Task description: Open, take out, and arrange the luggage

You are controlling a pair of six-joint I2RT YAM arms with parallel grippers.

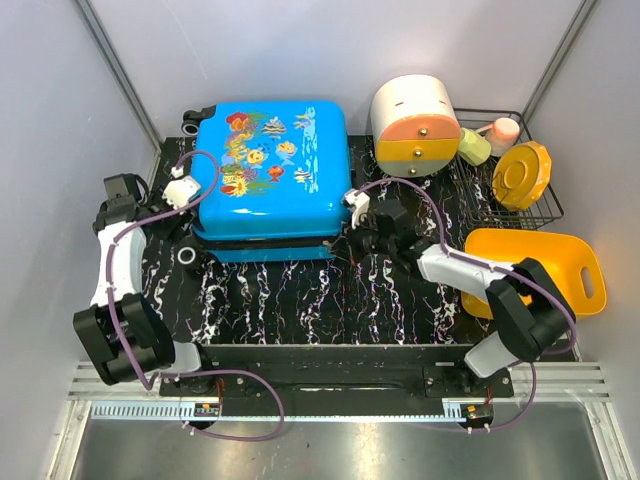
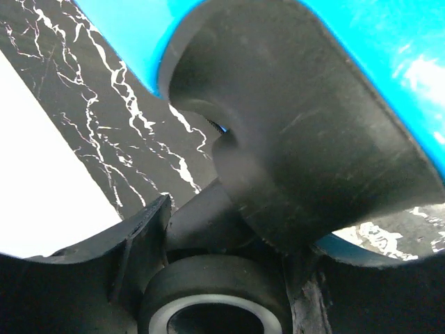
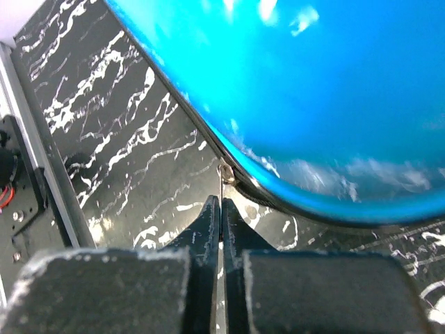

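Suitcase (image 1: 270,170) lies flat and closed toward the far-left corner of the surface (image 1: 300,300). The hard shell looks stiff, glossy and probably slippery, so work the zip rather than the shell. Right gripper (image 3: 221,209) is pinched shut on the zipper pull (image 3: 222,182) at the suitcase's right edge. Left gripper (image 1: 193,208) sits at the wheel housing (image 2: 299,125); can't tell if it grips.
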